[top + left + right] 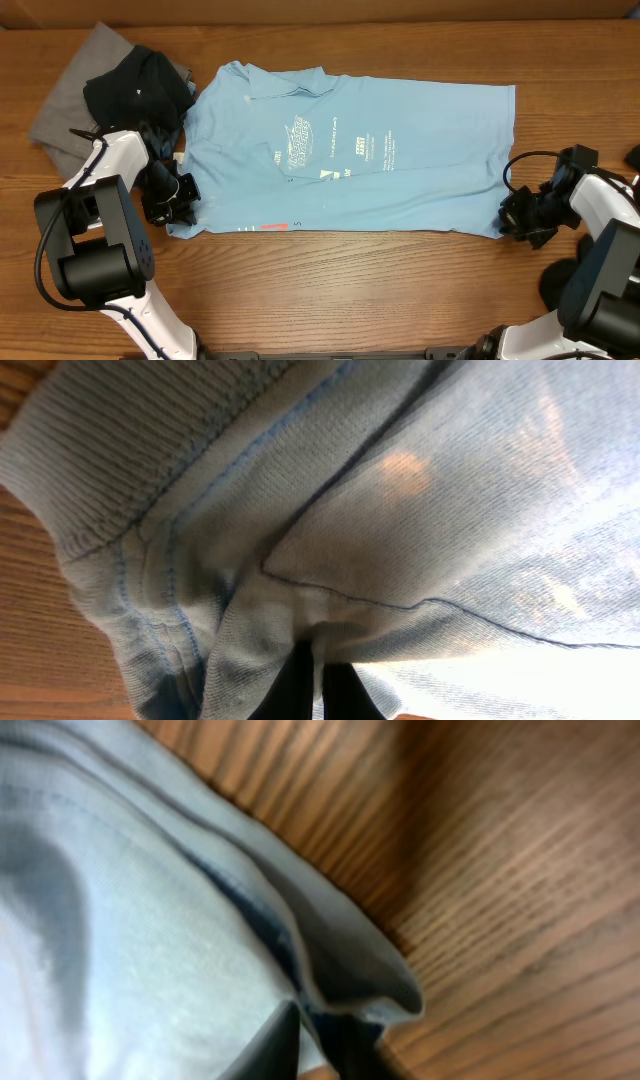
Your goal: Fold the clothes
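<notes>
A light blue T-shirt (350,150) with white chest print lies partly folded across the table, collar to the left. My left gripper (182,207) is shut on its near left corner; in the left wrist view the dark fingers (292,685) pinch blue cloth (400,540) beside a ribbed hem. My right gripper (510,218) is closing on the shirt's near right corner; the right wrist view shows its fingers (275,1045) at the folded hem (340,960) just above the wood.
A black shirt (138,88) lies bunched on a grey one (75,95) at the back left, close behind the left arm. Bare wooden table (350,290) runs along the front. A dark object (634,155) sits at the right edge.
</notes>
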